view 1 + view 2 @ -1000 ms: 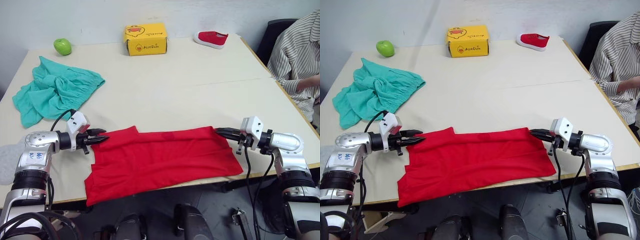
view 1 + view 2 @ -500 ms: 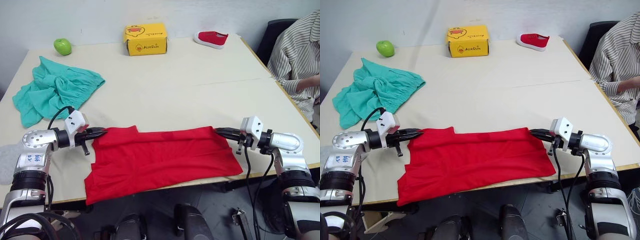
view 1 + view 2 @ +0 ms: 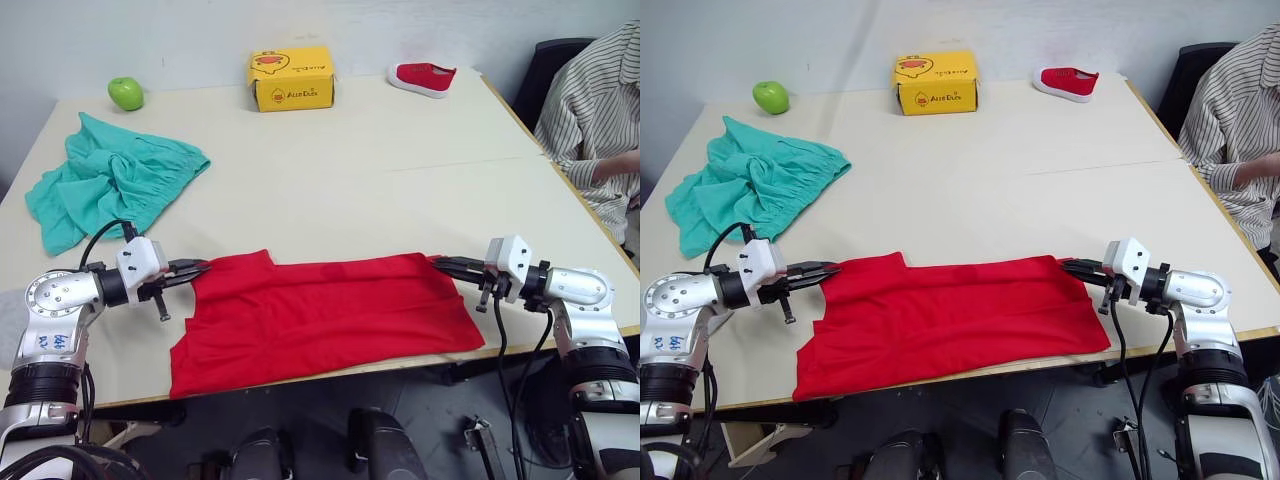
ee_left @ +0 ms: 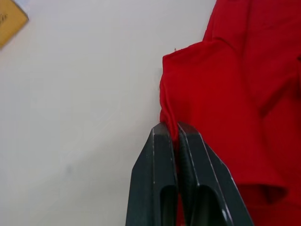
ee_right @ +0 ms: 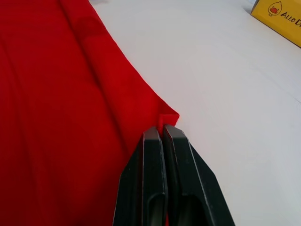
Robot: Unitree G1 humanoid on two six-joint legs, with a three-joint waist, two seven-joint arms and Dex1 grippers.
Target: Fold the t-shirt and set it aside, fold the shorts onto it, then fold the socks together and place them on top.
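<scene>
both tools pinch the shirt (image 3: 320,310) near the table's front edge: left tool (image 3: 196,269), right tool (image 3: 445,265). an uneven pull could slip a corner free.

t-shirt (image 3: 320,318): front edge lies along the counter (image 3: 400,140) lip, chest print not showing
person (image 3: 597,120): cut off by the frame edge
box (image 3: 291,78): small print unreadable

wall (image 3: 420,25): plain white | table (image 3: 400,150): pale beige, seam across | chair (image 3: 550,60): black, far right corner
</scene>
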